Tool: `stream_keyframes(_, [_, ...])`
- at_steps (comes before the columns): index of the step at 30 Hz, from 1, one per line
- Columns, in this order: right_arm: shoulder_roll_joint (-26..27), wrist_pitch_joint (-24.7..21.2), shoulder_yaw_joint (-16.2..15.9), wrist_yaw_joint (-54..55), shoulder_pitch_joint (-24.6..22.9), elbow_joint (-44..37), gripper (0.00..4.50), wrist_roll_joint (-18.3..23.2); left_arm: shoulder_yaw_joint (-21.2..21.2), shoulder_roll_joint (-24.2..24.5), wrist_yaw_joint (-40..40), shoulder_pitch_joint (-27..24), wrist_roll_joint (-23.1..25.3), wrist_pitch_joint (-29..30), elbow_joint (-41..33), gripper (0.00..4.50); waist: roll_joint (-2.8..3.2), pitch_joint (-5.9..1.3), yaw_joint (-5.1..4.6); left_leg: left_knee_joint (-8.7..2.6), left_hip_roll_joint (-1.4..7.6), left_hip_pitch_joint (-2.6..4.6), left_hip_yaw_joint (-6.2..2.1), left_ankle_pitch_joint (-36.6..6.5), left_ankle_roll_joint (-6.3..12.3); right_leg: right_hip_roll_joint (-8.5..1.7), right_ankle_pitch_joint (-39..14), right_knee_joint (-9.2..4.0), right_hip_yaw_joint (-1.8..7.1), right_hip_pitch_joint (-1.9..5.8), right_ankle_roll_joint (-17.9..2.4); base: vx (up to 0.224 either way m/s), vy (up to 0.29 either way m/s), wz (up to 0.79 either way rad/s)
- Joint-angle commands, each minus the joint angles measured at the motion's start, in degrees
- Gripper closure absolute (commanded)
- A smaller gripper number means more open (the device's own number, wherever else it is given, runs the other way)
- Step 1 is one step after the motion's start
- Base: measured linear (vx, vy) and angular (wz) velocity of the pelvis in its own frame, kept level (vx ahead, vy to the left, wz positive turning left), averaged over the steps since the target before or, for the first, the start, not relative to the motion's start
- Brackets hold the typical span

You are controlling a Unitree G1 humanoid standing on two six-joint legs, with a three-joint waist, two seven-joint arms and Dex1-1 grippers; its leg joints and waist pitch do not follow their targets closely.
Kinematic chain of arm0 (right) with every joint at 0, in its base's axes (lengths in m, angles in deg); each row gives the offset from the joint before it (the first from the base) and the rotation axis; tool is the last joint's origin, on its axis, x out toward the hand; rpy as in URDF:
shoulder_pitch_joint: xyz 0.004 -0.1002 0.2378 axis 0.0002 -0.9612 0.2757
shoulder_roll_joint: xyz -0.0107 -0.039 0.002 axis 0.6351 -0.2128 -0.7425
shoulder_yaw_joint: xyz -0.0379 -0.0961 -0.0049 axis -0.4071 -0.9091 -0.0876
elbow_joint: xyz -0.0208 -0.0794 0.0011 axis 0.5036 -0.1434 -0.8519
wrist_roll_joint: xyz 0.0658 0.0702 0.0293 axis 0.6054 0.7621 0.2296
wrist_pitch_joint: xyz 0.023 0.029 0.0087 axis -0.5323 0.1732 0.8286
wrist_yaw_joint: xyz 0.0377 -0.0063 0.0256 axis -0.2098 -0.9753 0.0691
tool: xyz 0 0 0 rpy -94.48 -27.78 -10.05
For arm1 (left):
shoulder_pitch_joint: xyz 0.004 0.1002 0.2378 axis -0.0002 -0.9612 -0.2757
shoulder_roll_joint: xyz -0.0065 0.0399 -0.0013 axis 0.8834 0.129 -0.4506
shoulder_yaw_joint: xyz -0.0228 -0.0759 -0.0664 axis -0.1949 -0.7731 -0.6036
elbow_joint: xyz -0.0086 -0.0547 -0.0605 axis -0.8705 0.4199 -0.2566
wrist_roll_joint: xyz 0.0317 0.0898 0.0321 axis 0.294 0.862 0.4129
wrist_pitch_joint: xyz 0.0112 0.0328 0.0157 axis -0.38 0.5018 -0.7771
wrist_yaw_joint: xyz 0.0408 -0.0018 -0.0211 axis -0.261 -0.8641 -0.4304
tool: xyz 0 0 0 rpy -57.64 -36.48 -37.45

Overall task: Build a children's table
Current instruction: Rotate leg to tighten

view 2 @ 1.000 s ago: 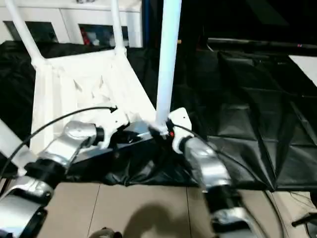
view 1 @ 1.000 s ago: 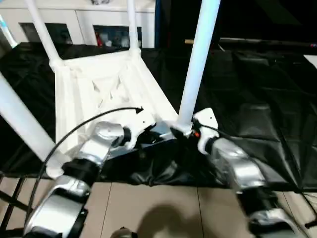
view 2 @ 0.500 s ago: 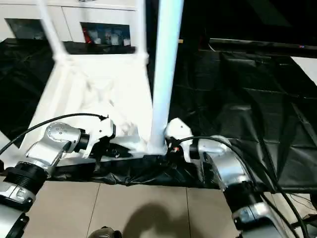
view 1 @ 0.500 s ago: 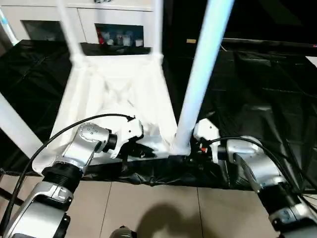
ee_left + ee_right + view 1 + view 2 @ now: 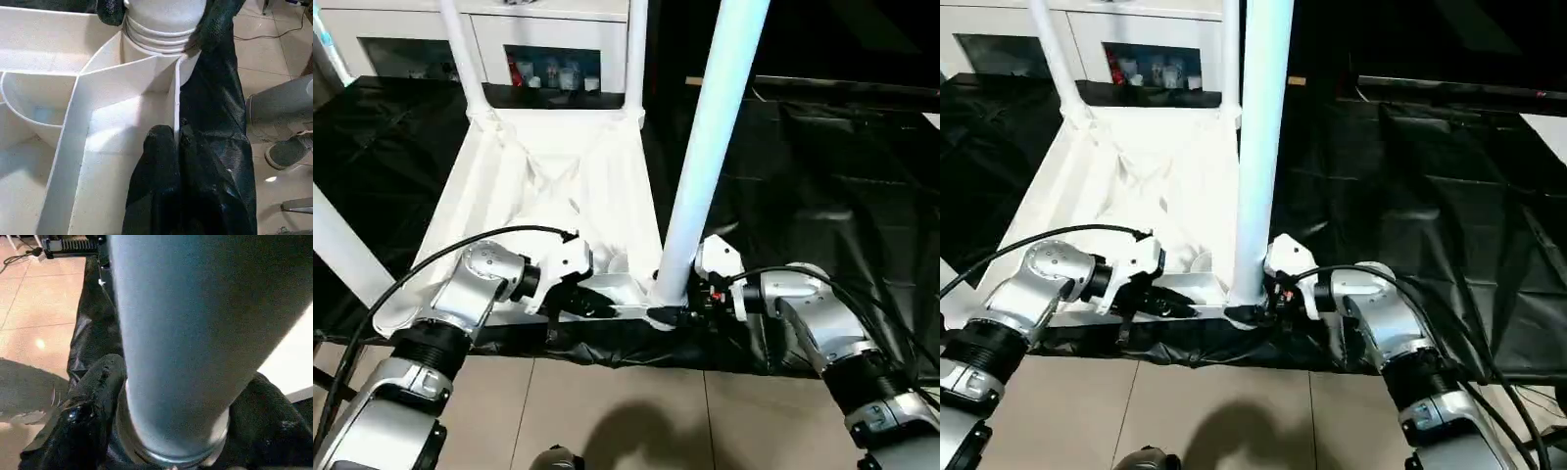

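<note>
Upside-down white children's table, legs up — left hand pinching its rim, right hand seemingly clasping a leg.

One upturned white tabletop; four white tubular legs standing in corner sockets; two grippers, left, right; one black-covered work table; one white cabinet.

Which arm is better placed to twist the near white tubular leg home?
Right. The right gripper straddles the base of the near white tubular leg, while the left gripper is clamped on the white plastic tabletop's edge rib, steadying it.
</note>
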Motion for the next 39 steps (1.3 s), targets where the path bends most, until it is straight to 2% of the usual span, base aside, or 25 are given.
stream_keyframes(1, [1.2,-1.5,-1.1,-0.3,-1.2,-1.7,1.59,1.2,-0.1,-1.4,-2.5,1.7,-0.1,0.9,0.3,4.50,-0.25,-3.72,-0.23,-3.74,3.99,1.53,-1.25,-6.9,4.11,-5.42,3.6,-3.83,2.60,1.72,-15.2,0.000,0.000,0.00])
stream_keyframes(2, [1.7,-2.5,-0.5,1.5,-2.2,-2.6,1.71,1.2,-0.6,-2.0,-5.0,2.0,0.4,1.6,0.9,4.50,-0.08,-3.68,-0.19,-3.81,3.98,1.55,-1.28,-7.3,3.90,-5.37,3.0,-3.91,2.61,1.65,-15.1,0.000,0.000,0.00])
stream_keyframes(3, [2.1,-3.1,0.0,3.2,-3.0,-3.2,1.78,1.2,-1.0,-2.4,-7.2,2.5,0.9,2.5,1.6,4.50,-0.20,-3.63,-0.19,-3.87,4.02,1.76,-1.29,-8.2,3.44,-5.45,1.9,-4.05,2.66,1.55,-15.0,0.000,0.000,0.00])
stream_keyframes(4, [3.2,-4.4,0.7,6.6,-3.8,-3.7,1.81,0.8,-1.8,-3.2,-10.4,3.0,1.3,3.2,2.3,4.50,-0.26,-3.55,-0.28,-3.98,3.97,1.67,-1.30,-8.6,3.17,-5.48,0.9,-4.20,2.67,1.65,-14.8,0.000,0.000,0.00])
stream_keyframes(5, [3.8,-5.2,1.1,8.7,-4.2,-4.0,1.81,0.5,-2.2,-3.8,-12.3,3.3,1.5,3.5,2.7,4.50,-0.17,-3.40,-0.20,-4.09,4.03,2.11,-1.22,-10.2,2.30,-5.59,-1.7,-4.62,2.82,1.24,-14.7,0.000,0.000,0.00])
stream_keyframes(6, [4.2,-5.4,1.3,9.9,-4.3,-4.0,1.82,0.2,-2.4,-4.1,-13.1,3.4,1.5,3.8,2.9,4.50,-0.40,-3.22,-0.46,-4.34,3.92,1.85,-1.41,-11.9,1.29,-5.74,-5.2,-4.88,2.82,1.58,-14.2,0.000,0.000,0.00])
stream_keyframes(8, [8.8,-8.5,3.5,19.9,-4.9,-3.8,1.85,-0.8,-3.2,-7.1,-19.7,4.2,2.3,6.2,3.0,4.50,-0.10,-3.09,-0.74,-4.71,4.01,2.04,-1.57,-13.8,-0.33,-5.79,-9.4,-5.23,2.91,1.27,-13.1,0.000,0.000,0.00])
stream_keyframes(9, [8.8,-8.5,3.5,19.9,-4.9,-3.8,1.85,-0.8,-3.2,-7.1,-19.7,4.2,2.3,6.2,3.0,4.50,-0.25,-3.08,-1.01,-4.92,4.00,2.02,-1.69,-14.7,-1.15,-5.75,-11.0,-5.30,2.93,1.26,-12.6,0.000,0.000,0.00])
stream_keyframes(11, [12.6,-11.0,5.1,26.4,-4.9,-3.6,1.86,-0.9,-3.3,-9.7,-23.2,4.3,2.6,7.8,2.3,4.50,-0.26,-3.03,-1.37,-5.06,3.98,1.94,-1.74,-15.0,-1.67,-5.78,-11.6,-5.38,3.00,1.24,-12.3,0.000,0.000,0.00])
stream_keyframes(12, [15.0,-11.5,5.6,31.0,-4.3,-2.7,1.86,-2.0,-3.4,-11.6,-25.7,4.4,2.7,8.3,2.1,4.50,-0.10,-3.01,-1.93,-5.08,3.93,1.86,-1.76,-15.4,-2.04,-5.77,-11.7,-5.52,3.10,1.12,-12.0,0.000,0.000,0.00])
stream_keyframes(13, [16.1,-11.5,5.8,32.7,-3.9,-2.1,1.86,-2.3,-3.4,-12.2,-26.4,4.4,2.7,8.4,2.0,4.50,-0.10,-3.01,-1.93,-5.08,3.93,1.86,-1.76,-15.4,-2.04,-5.77,-11.7,-5.52,3.10,1.12,-12.0,0.000,0.000,0.00])
stream_keyframes(14, [18.2,-11.4,6.2,36.3,-3.1,-1.0,1.86,-2.9,-3.3,-13.5,-27.8,4.5,2.8,8.5,1.9,4.50,0.42,-3.11,-2.27,-5.08,3.76,1.75,-1.90,-15.1,-2.40,-5.74,-11.1,-5.41,3.11,1.15,-11.7,0.000,0.000,0.00])
stream_keyframes(15, [21.2,-10.6,6.3,40.5,-1.6,0.7,1.86,-3.6,-3.2,-15.7,-30.3,4.8,3.0,8.0,2.3,4.50,0.14,-3.12,-2.79,-5.16,3.73,1.62,-1.85,-14.9,-2.73,-5.60,-10.0,-5.45,3.12,1.13,-11.7,0.000,0.000,0.00])
stream_keyframes(16, [21.9,-10.2,6.2,41.2,-1.2,1.0,1.86,-3.7,-3.2,-16.2,-31.0,5.0,3.1,7.8,2.6,4.50,0.05,-3.20,-2.75,-5.12,3.63,1.72,-1.91,-14.8,-2.65,-5.59,-10.0,-5.50,3.03,1.22,-11.6,0.000,0.000,0.00])
stream_keyframes(19, [23.7,-6.9,5.1,42.8,0.6,1.6,1.86,-5.4,-2.5,-17.3,-30.9,5.5,3.4,5.7,3.4,4.50,0.18,-3.30,-2.95,-4.71,3.46,1.70,-1.61,-13.5,-1.53,-5.55,-6.9,-5.59,3.27,1.28,-11.7,0.000,0.000,0.00])
stream_keyframes(20, [23.5,-6.9,5.4,42.3,0.6,1.3,1.31,-5.0,-2.4,-17.1,-30.4,5.5,3.3,5.4,3.4,4.50,0.09,-3.40,-2.93,-4.65,3.48,1.58,-1.59,-12.1,-0.80,-5.45,-4.5,-5.33,3.20,1.52,-11.8,0.000,0.000,0.00])
stream_keyframes(23, [20.2,-8.5,6.9,35.8,-0.9,-1.7,1.15,-2.0,-2.4,-14.9,-26.4,4.6,2.6,3.9,2.5,4.50,0.05,-3.61,-2.84,-4.39,3.49,1.43,-1.49,-9.1,1.27,-5.39,1.1,-4.88,3.05,1.89,-12.5,0.000,0.000,0.00])
stream_keyframes(26, [16.9,-8.4,5.8,31.8,-2.2,-3.5,0.81,-2.5,-2.2,-13.3,-23.6,3.8,2.3,3.0,1.6,4.50,0.16,-3.67,-2.73,-4.25,3.58,1.40,-1.46,-7.8,2.63,-5.33,3.7,-4.69,2.85,2.06,-13.2,0.000,0.000,0.00])
stream_keyframes(27, [15.3,-7.8,5.4,30.0,-2.7,-3.6,0.81,-3.0,-2.2,-12.6,-22.3,3.5,2.2,3.1,1.2,4.50,-0.09,-3.63,-2.79,-4.24,3.59,1.37,-1.40,-7.6,2.84,-5.30,4.0,-4.67,2.87,2.05,-13.3,0.000,0.000,0.00])
stream_keyframes(30, [9.7,-4.3,4.0,22.5,-3.2,-2.8,0.72,-3.4,-2.5,-9.8,-17.4,2.7,1.3,0.9,1.0,4.50,0.08,-3.68,-2.64,-4.13,3.67,1.36,-1.42,-7.9,3.28,-5.45,4.0,-4.63,2.80,2.11,-13.7,0.000,0.000,0.00])
stream_keyframes(35, [5.5,-2.4,3.4,13.4,-2.7,-2.1,0.72,-2.1,-3.5,-7.7,-11.5,2.7,-1.1,1.2,1.1,4.50,0.01,-3.60,-2.49,-4.03,3.76,1.45,-1.26,-8.4,3.78,-5.41,3.3,-4.59,2.76,2.06,-14.9,0.000,0.000,0.00])
stream_keyframes(38, [3.1,-2.3,2.6,5.6,-1.6,-1.8,0.72,-0.7,-3.2,-5.5,-6.2,2.9,-2.0,1.2,1.4,4.50,-0.11,-3.71,-1.78,-3.84,3.88,1.46,-1.09,-7.2,4.76,-5.33,4.3,-4.31,2.64,2.04,-15.5,0.000,0.000,0.00])
stream_keyframes(39, [2.7,-2.1,2.3,4.3,-1.2,-1.4,0.72,-0.4,-3.0,-5.1,-5.2,2.9,-2.1,1.1,1.4,4.50,0.04,-3.75,-1.53,-3.81,4.00,1.55,-1.06,-6.8,4.97,-5.32,4.7,-4.21,2.61,1.87,-15.7,0.000,0.000,0.00])
